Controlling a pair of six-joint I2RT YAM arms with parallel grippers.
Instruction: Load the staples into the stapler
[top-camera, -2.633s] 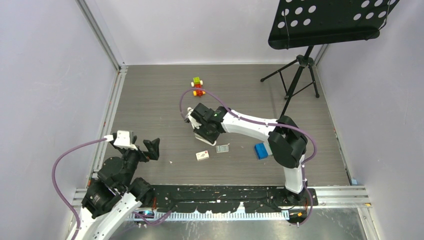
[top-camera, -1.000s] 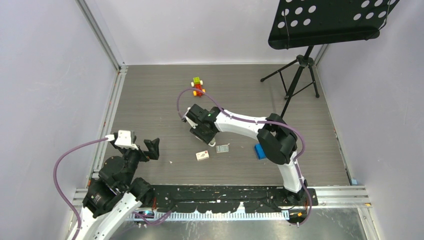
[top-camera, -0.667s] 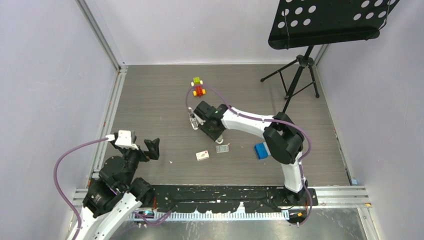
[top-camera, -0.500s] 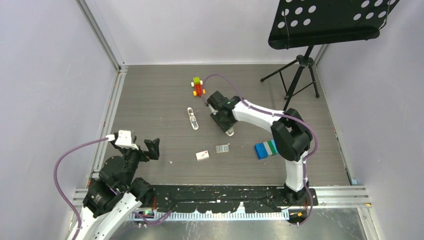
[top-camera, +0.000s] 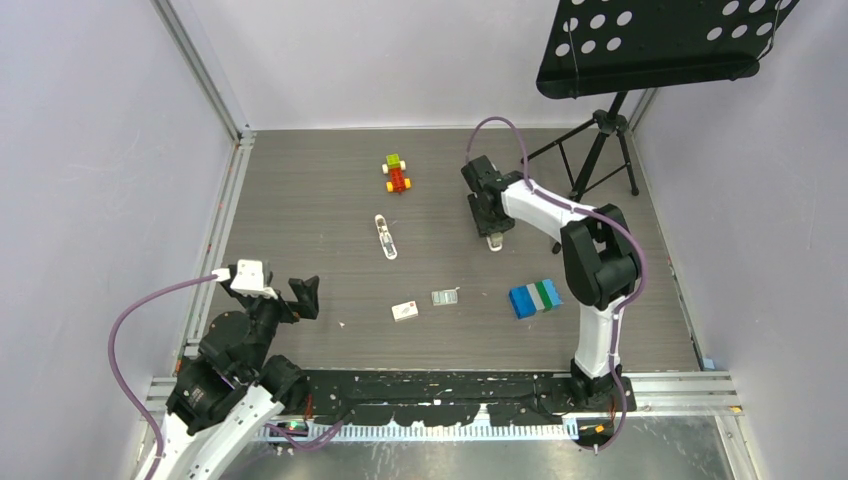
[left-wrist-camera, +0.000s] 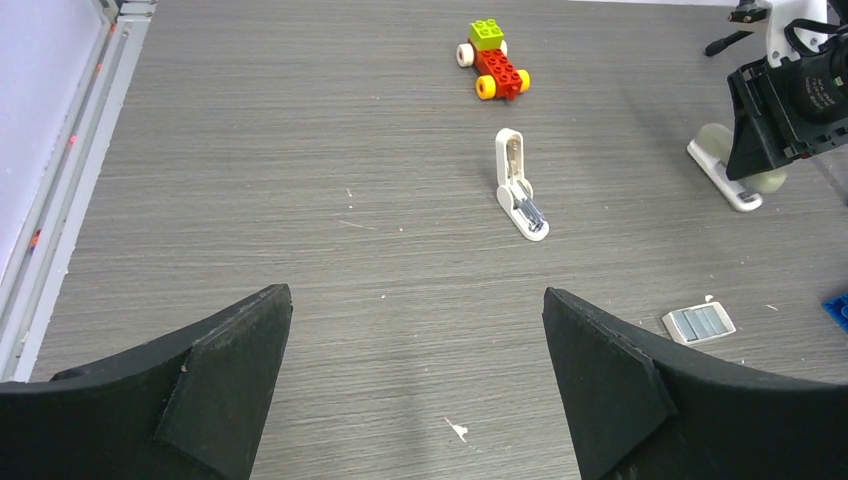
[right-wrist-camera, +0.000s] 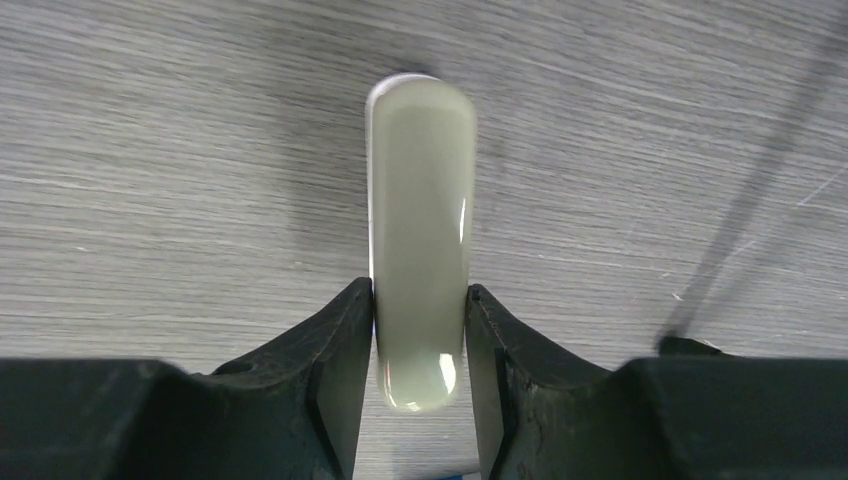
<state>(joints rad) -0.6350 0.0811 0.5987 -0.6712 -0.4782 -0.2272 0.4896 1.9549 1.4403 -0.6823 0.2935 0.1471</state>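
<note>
My right gripper (top-camera: 491, 222) is shut on the stapler (top-camera: 495, 241), a slim bar with a grey-beige top (right-wrist-camera: 420, 200), and holds it low over the floor at the back right. In the right wrist view the gripper (right-wrist-camera: 418, 297) has both fingers pressed against the bar's sides. The stapler also shows in the left wrist view (left-wrist-camera: 728, 175). The staples (top-camera: 444, 297), a small silvery block, lie near the middle, also in the left wrist view (left-wrist-camera: 698, 323). Their white carton (top-camera: 405, 311) lies just left of them. My left gripper (top-camera: 292, 300) is open and empty at the near left (left-wrist-camera: 415, 300).
A slim white piece with a metal channel (top-camera: 385, 236) lies left of centre (left-wrist-camera: 521, 186). A toy brick car (top-camera: 396, 173) stands behind it. A blue-green-white box (top-camera: 534, 297) lies right of the staples. A music stand's tripod (top-camera: 596, 150) stands at the back right.
My right gripper has swung from left of centre to the back right with the stapler, leaving the slim white piece on the floor. The left arm has not moved.
</note>
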